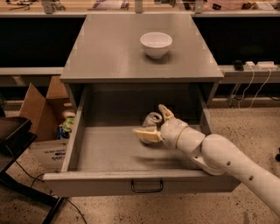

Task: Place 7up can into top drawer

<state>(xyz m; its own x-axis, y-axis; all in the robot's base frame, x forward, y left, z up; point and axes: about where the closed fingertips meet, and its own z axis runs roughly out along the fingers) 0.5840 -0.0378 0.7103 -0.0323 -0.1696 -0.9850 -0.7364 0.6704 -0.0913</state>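
Two fingers (146, 135) spread wide inside the open top drawer (105, 151).
My gripper (149, 122) reaches in from the right — the 7up can (154, 117) sits tilted between them, toward the drawer's back.

Lab or workshop.
Speckled floor (245, 120), workbench (236, 12) behind, power strip (259, 64), cardboard box (37, 109); robot hand (150, 120), fingers spread, inside the open grey drawer (109, 151).

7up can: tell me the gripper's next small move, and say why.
Probably lift the gripper up and back, clear of the 7up can. The gripper is open, spread either side of the can, and the can sits tilted, low inside the open top drawer, so it looks let go and need not go further.
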